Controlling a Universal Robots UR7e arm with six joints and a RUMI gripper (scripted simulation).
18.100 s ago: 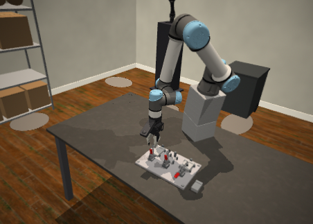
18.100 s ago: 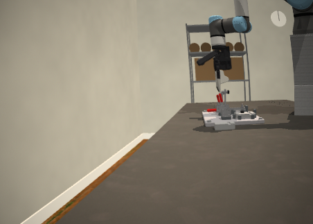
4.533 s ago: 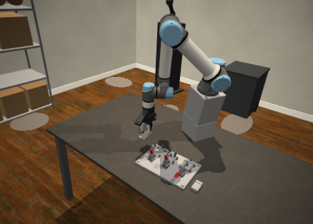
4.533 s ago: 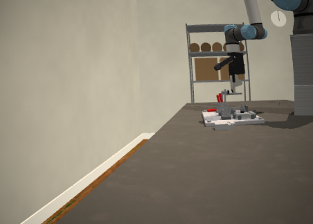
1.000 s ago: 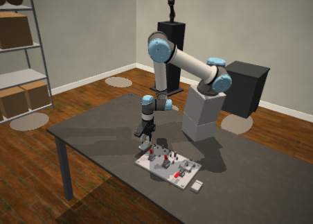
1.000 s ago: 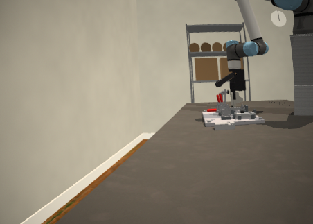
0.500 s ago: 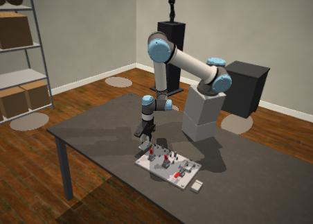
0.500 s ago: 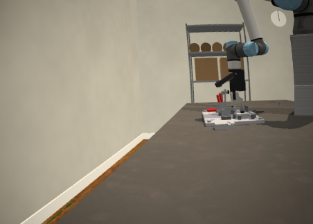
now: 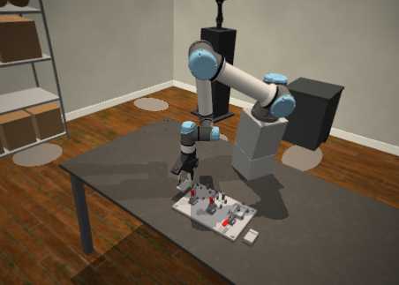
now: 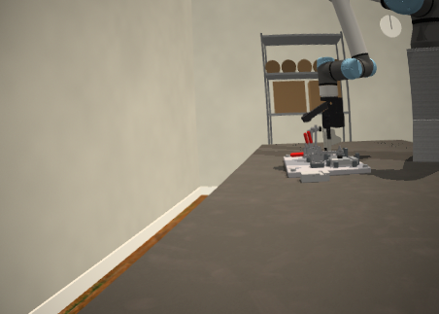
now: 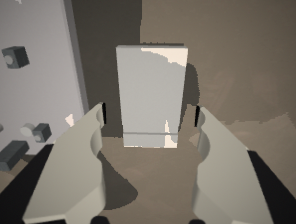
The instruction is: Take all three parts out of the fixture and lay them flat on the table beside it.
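A white rectangular part (image 11: 151, 95) lies flat on the dark table just beside the fixture's edge (image 11: 35, 65). My gripper (image 11: 150, 105) hovers over it, open, with a clear gap between each finger and the part's sides. In the top view the gripper (image 9: 185, 176) stands at the far left corner of the white fixture plate (image 9: 214, 207), with the part (image 9: 183, 186) below it. A second white part (image 9: 250, 236) lies flat on the table at the fixture's near right corner. In the exterior view the gripper (image 10: 334, 131) hangs behind the fixture (image 10: 326, 167).
The fixture carries red-handled toggle clamps (image 9: 192, 191) (image 9: 207, 200) (image 9: 222, 221) and several grey pegs. The arm's grey pedestal (image 9: 258, 146) stands on the table at the back right. The table's near edge runs close to the fixture.
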